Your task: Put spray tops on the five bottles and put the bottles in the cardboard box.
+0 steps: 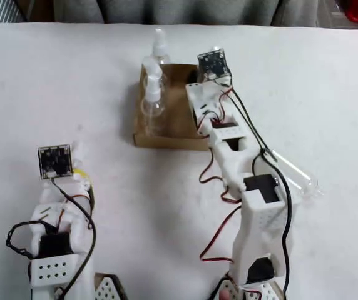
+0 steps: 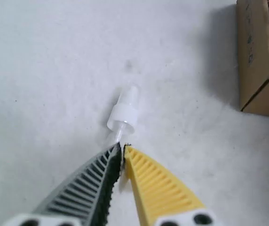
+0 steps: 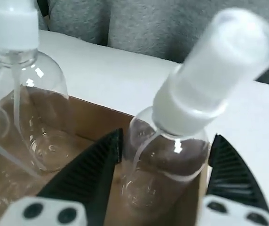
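Right wrist view: bottle (image 3: 167,162) neck-up, tilted

The left arm (image 1: 57,250) is folded short near its base, its links stacked close together and its wrist (image 1: 55,161) pointing away from the base. The left gripper (image 2: 122,148) is closed, the ribbed grey finger (image 2: 85,183) and the yellow finger (image 2: 155,188) meeting at their tips and angled downward. The right arm (image 1: 254,200) is stretched far forward in a long, nearly straight line leaning slightly toward the left arm's side, with red and black wires looping along its white links. Its wrist (image 1: 213,64) is tipped downward at the far end. The right gripper (image 3: 167,135) is spread wide, its two black fingers (image 3: 85,179) well apart.
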Robot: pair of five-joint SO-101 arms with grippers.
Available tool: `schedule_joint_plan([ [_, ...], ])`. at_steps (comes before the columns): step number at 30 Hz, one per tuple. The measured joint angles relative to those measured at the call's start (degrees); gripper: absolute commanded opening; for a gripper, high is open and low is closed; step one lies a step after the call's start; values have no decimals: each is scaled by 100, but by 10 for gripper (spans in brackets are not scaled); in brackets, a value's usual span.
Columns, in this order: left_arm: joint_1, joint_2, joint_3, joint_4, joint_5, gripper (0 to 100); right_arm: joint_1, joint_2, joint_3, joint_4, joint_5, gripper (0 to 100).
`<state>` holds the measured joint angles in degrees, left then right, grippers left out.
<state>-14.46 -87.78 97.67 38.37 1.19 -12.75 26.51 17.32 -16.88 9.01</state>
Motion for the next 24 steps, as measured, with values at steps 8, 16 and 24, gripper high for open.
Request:
schedule_joint_plan([
  [8, 0, 0, 0, 0, 0, 20, -114, 0, 114, 0, 44, 391],
  [16, 0, 0, 0, 0, 0, 20, -132, -18, 114, 0, 44, 391],
  [24, 0, 0, 0, 0, 0, 20, -176, -598, 457, 0, 44, 391],
])
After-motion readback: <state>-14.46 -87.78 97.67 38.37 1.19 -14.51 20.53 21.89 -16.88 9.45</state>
